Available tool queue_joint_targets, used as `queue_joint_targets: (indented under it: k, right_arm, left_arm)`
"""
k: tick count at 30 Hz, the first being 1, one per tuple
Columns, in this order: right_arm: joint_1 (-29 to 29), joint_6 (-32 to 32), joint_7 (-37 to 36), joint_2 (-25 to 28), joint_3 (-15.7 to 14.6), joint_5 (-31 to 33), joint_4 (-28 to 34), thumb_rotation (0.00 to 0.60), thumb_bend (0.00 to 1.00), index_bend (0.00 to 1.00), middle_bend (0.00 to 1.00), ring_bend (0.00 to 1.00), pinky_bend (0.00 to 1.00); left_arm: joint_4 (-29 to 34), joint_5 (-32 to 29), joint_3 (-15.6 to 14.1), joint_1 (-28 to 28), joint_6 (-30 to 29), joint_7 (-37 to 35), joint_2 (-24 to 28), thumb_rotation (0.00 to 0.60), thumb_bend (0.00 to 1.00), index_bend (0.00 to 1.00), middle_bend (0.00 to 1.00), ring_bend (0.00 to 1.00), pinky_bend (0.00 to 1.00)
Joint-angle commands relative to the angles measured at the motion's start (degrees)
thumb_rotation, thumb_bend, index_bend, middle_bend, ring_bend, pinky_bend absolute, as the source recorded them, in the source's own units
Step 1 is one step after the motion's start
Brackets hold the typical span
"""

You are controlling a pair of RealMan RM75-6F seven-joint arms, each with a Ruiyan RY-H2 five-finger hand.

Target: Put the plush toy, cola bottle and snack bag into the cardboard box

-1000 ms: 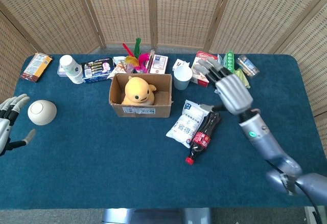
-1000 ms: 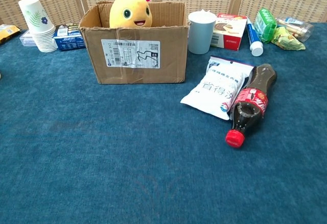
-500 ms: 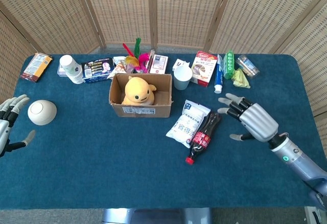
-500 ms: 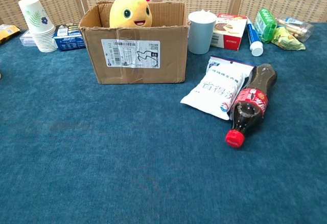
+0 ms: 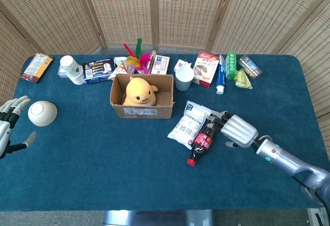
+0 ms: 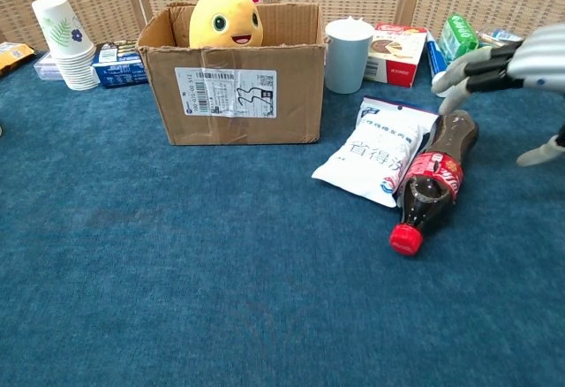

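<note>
Head view: the yellow plush toy (image 5: 139,92) sits inside the brown cardboard box (image 5: 142,110). Right of the box, the white snack bag (image 5: 188,124) touches the dark cola bottle (image 5: 204,138). My right hand (image 5: 236,129) hovers beside the bottle, fingers apart; my left hand (image 5: 9,124), far left of the box, spreads its fingers.

Chest view: my right hand (image 6: 516,73), fingers (image 6: 459,82) spread and holding nothing, hangs just above the bottle (image 6: 431,184), right of the box (image 6: 235,95).

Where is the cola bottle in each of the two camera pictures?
Head view: cola bottle lies right of centre, cap toward the near edge, beside the robot hand.
Chest view: cola bottle lies at centre right, red cap nearest the camera.
Shared landmark: the white snack bag touching its left side.
</note>
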State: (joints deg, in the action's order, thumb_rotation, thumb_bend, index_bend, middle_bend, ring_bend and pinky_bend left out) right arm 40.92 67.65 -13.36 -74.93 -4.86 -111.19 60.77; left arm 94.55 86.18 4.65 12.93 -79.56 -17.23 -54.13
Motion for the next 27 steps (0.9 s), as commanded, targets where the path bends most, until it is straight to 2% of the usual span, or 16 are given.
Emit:
queue_joint_targets:
  k: [1, 11, 19, 23, 27]
  right_arm:
    - [2.02, -4.24, 4.83, -2.42, 0.08, 0.45, 0.47, 0.6, 0.29, 0.2, 0.14, 0.08, 0.28]
    - [4.53, -12.53, 15.45, -5.52, 2.26, 5.1, 4.38, 0.6, 0.31, 0.18, 0.13, 0.07, 0.28]
    - [5.03, -14.47, 18.61, -5.75, 1.99, 6.7, 5.03, 0.6, 0.31, 0.2, 0.14, 0.07, 0.28]
    - [4.72, -14.72, 18.55, -5.46, 0.72, 6.69, 4.59, 0.6, 0.31, 0.27, 0.16, 0.08, 0.3]
    - [4.17, -14.37, 17.24, -5.51, -0.49, 6.83, 3.7, 0.6, 0.34, 0.35, 0.27, 0.17, 0.41]
  left_arm:
    - [-0.08, -0.02, 0.0, 0.01, 0.03, -0.09, 0.0, 0.6, 0.42, 0.0, 0.0, 0.0, 0.09]
    - [-0.35, 0.03, 0.01, 0.17, 0.37, -0.64, 0.03, 0.6, 0.42, 0.0, 0.0, 0.0, 0.09]
    - [-0.52, -0.13, 0.08, 0.06, 0.25, -1.16, 0.18, 0.6, 0.42, 0.0, 0.0, 0.0, 0.09]
    - [-0.5, 0.0, 0.03, 0.16, 0.4, -1.05, 0.13, 0.6, 0.42, 0.0, 0.0, 0.0, 0.09]
    - [-0.38, 0.07, -0.04, 0.2, 0.49, -0.78, 0.07, 0.6, 0.42, 0.0, 0.0, 0.0, 0.09]
